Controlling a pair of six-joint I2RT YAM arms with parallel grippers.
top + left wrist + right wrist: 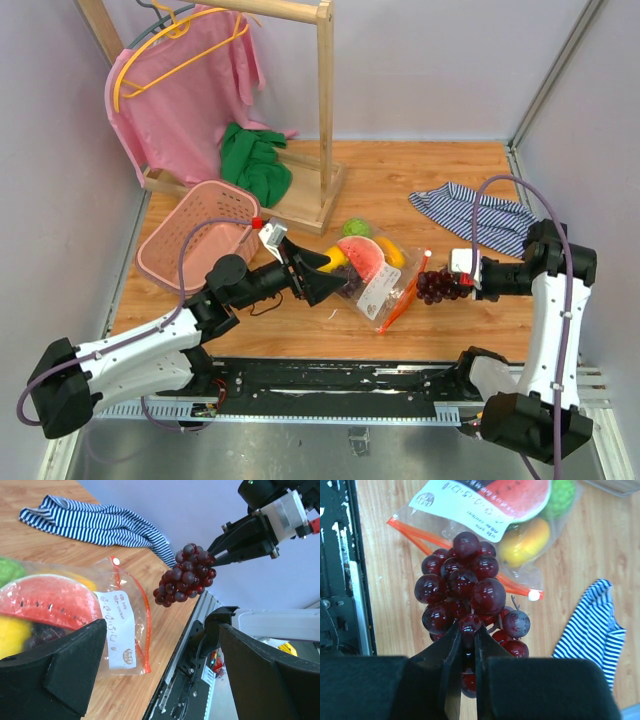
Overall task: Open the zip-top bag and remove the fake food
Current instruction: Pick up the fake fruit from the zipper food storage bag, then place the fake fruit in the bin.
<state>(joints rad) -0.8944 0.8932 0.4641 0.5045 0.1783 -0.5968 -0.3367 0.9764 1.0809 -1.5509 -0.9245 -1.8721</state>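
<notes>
Pale walls close in a wooden worktop, read here from above with 12 o'clock away from the arms. Nearest, at 6 o'clock, a black metal rail carries both arm bases.

Just beyond it the left hand reaches in from 8 o'clock. Its jaws are spread wide and grip nothing, and its fingers hang high over the bag's 9 o'clock end, well clear of the plastic. The right hand comes in from 3 o'clock, clenched on the grape bunch. It pinches the bunch near its stem and holds it in the air just beside the bag's mouth.

Between the two hands, mid-worktop, the zip-top bag lies flat. Its long axis seems to run from 10 to 4 o'clock. The red-orange zip strip lines the edge facing 4 o'clock, toward the right hand, and the white label faces up. Inside show the watermelon slice, a yellow fruit and, at the far end, the green ball.

Farther out, a striped cloth lies crumpled at 2 o'clock and a pink basket sits at 9 o'clock. At 11 o'clock a wooden rack has a green cloth on its base and a pink garment on a hanger.
</notes>
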